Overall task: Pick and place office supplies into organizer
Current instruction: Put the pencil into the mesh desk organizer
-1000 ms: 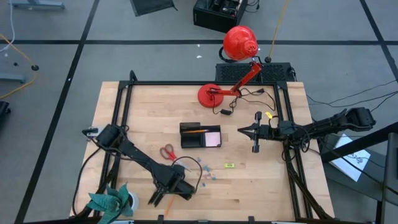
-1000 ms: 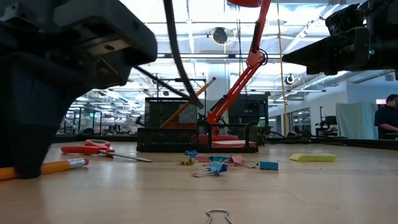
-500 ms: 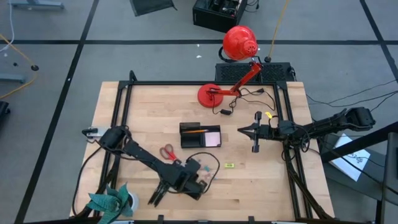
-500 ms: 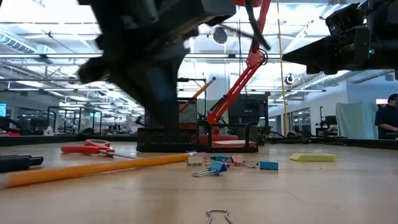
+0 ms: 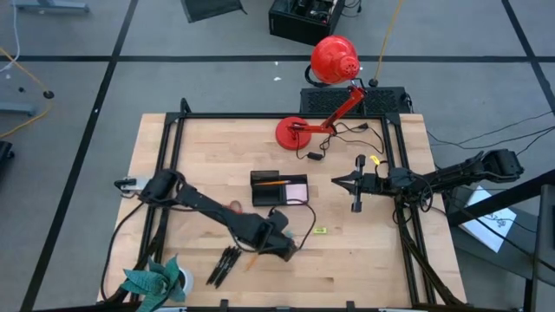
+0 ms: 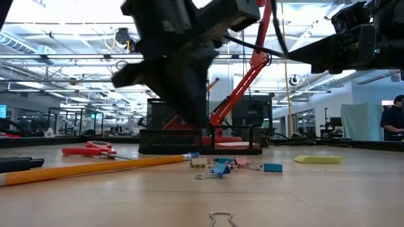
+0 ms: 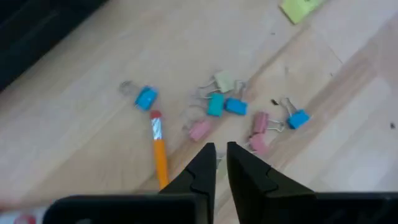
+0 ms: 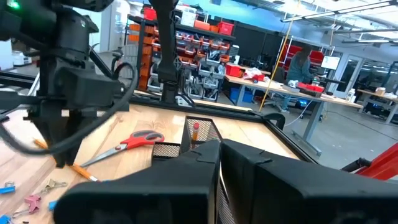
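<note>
My left gripper [image 5: 290, 246] [image 7: 221, 149] hovers with shut fingers, holding nothing, just above a scatter of blue, pink and pale binder clips [image 7: 217, 104] [image 6: 221, 167]. The orange pencil [image 7: 160, 152] [image 6: 95, 169] lies flat on the table, its eraser end by the clips. The dark pens [image 5: 224, 264] lie near the table's near edge. The red-handled scissors [image 6: 95, 151] lie left of the black organizer [image 5: 279, 189], which holds the pink notepad [image 5: 297, 192] and another orange pencil [image 5: 273, 183]. My right gripper [image 5: 335, 181] [image 8: 221, 165] waits shut, in the air right of the organizer.
A yellow bit [image 5: 320, 230] [image 6: 317, 159] lies right of the clips, and a loose wire clip handle [image 6: 221, 219] lies close to the near edge. The red lamp's base [image 5: 293, 132] stands at the far side. The teal plant [image 5: 156, 282] stands at the near left corner.
My left gripper has travelled from the pens at the near edge toward the right and a little farther in, ending over the binder clips. The orange pencil has slid to the right along the table, so its eraser end now lies by the clips.
</note>
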### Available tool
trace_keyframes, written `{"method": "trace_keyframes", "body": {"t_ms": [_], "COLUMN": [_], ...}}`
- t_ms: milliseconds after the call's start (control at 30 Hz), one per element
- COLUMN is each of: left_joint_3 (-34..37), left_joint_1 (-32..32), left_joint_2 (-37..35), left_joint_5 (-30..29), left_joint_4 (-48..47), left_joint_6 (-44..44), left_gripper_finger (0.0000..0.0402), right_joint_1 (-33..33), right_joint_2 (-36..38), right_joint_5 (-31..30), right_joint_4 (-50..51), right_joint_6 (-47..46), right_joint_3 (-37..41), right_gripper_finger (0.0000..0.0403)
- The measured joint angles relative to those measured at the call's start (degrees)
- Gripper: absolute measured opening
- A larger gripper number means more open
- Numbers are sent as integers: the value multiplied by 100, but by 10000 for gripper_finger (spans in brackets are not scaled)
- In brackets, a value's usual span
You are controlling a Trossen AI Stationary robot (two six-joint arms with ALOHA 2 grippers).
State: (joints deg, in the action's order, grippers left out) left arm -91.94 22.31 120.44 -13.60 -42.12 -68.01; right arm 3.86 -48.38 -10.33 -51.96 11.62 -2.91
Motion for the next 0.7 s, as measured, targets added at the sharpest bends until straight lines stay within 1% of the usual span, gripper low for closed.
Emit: {"method": "trace_keyframes", "body": {"t_ms": [67,200,267,367,467,700], "left_joint_3": [0,-4,-4,-7,4,-5], "left_joint_1": [-95,-326,-445,-588,-632,-625], "left_joint_2": [2,0,0,74,89,79], "left_joint_5": [45,88,243,648,811,930], "left_joint_4": [43,-251,-428,-812,-992,-844], "left_joint_6": [360,453,451,335,305,324], "left_gripper_finger": [65,115,140,167,177,179], "right_joint_1": [-2,-1,0,-1,-2,0], "right_joint_2": [0,0,0,0,0,0], "right_joint_5": [-2,-2,-4,-4,-7,-11], "right_joint_4": [-2,4,7,9,20,39], "right_joint_6": [0,0,0,0,0,127], "right_joint_3": [-1,-1,-1,0,-1,-1], "right_gripper_finger": [9,9,9,9,9,9]}}
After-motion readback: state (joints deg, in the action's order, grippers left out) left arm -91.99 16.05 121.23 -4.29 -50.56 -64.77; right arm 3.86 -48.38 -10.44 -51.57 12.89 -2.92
